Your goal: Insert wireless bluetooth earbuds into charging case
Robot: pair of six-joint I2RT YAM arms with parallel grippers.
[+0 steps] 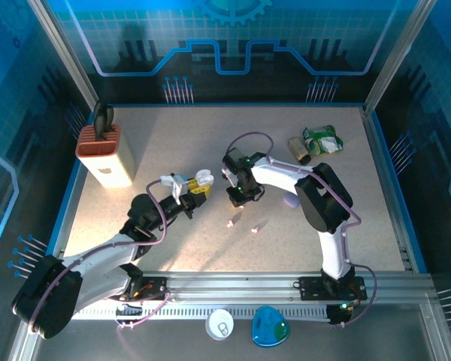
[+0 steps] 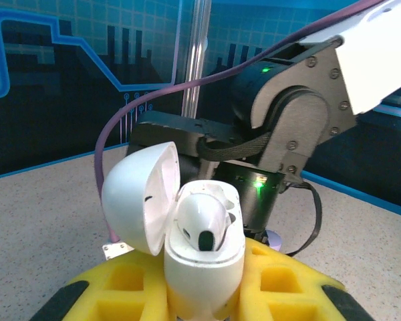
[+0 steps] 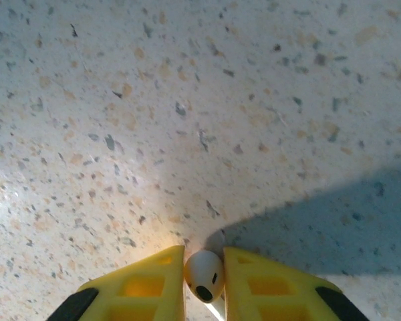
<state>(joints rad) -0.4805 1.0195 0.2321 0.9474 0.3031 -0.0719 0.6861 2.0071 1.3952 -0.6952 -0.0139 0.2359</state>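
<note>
The left fingers [image 2: 123, 284] are closed tight on a white case [image 2: 204, 267] and hold it upright. Its lid [image 2: 137, 197] stands open to the left, and one earbud [image 2: 202, 224], also white, sits in a socket of the case. The right fingers [image 3: 147, 287] are almost shut and pinch a second earbud [image 3: 204, 274] between their yellow tips, close to the worktop [image 3: 187, 100]; whether it touches is not clear. In the top view two small buds [image 1: 231, 222] lie near each other on the worktop, just in front of the right fingers
</note>
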